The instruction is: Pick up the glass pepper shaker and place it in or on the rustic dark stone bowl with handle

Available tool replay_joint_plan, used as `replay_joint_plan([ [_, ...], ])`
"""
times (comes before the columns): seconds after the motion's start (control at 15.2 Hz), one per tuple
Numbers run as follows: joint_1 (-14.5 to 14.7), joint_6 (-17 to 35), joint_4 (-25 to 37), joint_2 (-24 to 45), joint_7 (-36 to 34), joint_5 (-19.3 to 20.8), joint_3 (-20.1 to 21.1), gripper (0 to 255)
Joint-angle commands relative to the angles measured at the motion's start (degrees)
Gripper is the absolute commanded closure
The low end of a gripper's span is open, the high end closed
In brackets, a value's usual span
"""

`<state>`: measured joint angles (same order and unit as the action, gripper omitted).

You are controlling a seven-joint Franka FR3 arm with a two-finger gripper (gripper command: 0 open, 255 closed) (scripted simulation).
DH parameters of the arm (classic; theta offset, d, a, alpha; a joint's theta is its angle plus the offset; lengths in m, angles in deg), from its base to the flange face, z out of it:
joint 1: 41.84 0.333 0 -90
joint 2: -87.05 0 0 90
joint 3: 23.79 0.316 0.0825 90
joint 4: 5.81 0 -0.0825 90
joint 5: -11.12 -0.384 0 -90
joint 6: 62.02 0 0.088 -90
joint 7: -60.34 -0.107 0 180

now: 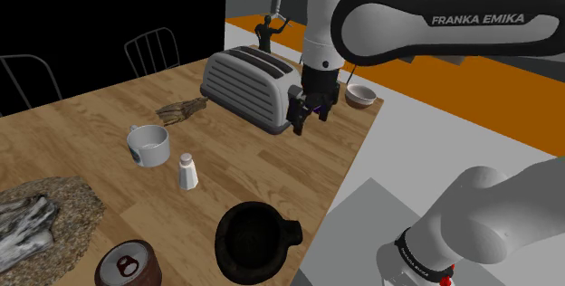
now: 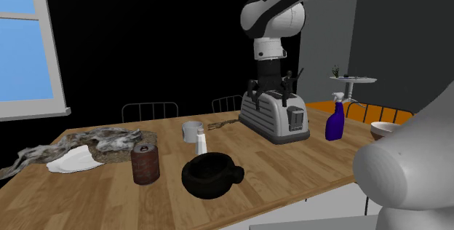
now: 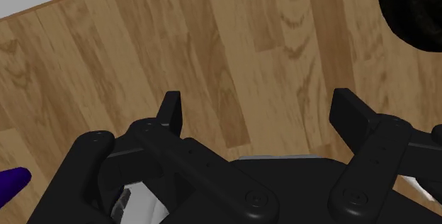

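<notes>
The gripper (image 1: 308, 118) hung open, its fingers wide apart and holding nothing, above the wooden bench (image 1: 290, 171) by the toaster's end. Nearest the stand sat the bowl (image 1: 258, 206), round, dark and rough, with a stubby handle. Just beyond it the shaker (image 1: 187, 172) stood upright on the planks, its long axis vertical and its cap up, pale and smooth, well apart from the gripper. A white mug (image 1: 149, 145) sat near it, and farther back the ribbed grey toaster (image 1: 246, 85).
</notes>
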<state>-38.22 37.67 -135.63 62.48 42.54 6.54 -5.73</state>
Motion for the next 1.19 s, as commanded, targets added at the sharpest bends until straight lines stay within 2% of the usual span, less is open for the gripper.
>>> replay_joint_plan([
  [0.0, 0.0, 1.9, 2.1, 3.9, -2.5, 0.0, 1.7, 0],
  [0.33, 0.5, 5.9, 8.1, 14.0, -9.3, 1.5, 5.8, 0],
  [0.66, 1.7, 8.5, 16.0, 25.2, -16.6, 5.1, 8.8, 0],
  [1.12, 6.3, 8.9, 30.6, 41.8, -25.9, 12.0, 10.0, 0],
])
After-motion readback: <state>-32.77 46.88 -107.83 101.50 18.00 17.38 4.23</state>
